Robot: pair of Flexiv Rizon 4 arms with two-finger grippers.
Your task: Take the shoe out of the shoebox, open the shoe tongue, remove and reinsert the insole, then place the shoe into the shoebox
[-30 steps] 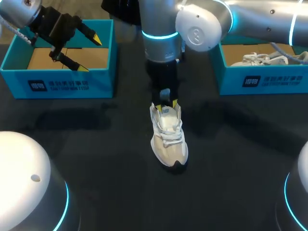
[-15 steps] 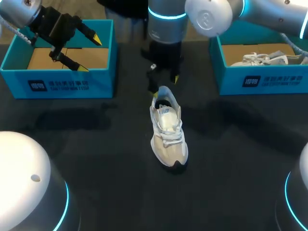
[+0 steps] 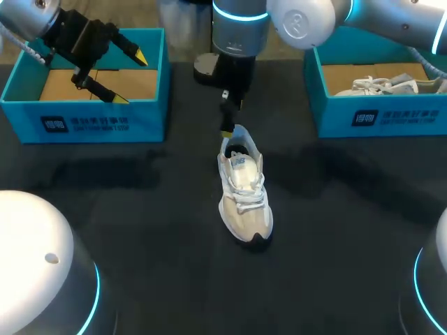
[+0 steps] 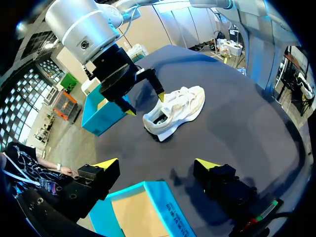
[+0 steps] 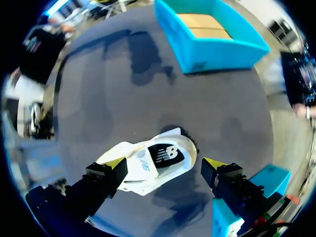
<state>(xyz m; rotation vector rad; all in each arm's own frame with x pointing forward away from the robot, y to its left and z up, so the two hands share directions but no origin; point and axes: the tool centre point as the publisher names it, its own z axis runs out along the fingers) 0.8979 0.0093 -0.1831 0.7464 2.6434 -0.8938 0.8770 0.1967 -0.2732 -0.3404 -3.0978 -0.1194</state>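
Hovering right jaws wide, empty, just above heel opening of shoe (image 3: 244, 190), probably lining up for tongue/insole step. Shoe sitting upright mid-bench, toe pointing 6 o'clock. Left jaws wide, empty, idling over shoebox (image 3: 84, 124) at 10 o'clock, likely keeping clear.

you have the shoe (image 3: 244, 192) lying on the middle of the table (image 3: 140, 223), toe toward the near edge and heel toward the far edge. the right gripper (image 3: 227, 115) hangs just behind and above the heel, its arm coming in from the far right. in its wrist view the heel sits between its spread fingers. at far left stands the left shoebox (image 3: 87, 124), with the left gripper (image 3: 131, 78) over it. at far right stands the right shoebox (image 3: 380, 115), and a second shoe (image 3: 380, 85) lies inside it. both boxes are well apart from the shoe, one on each side.
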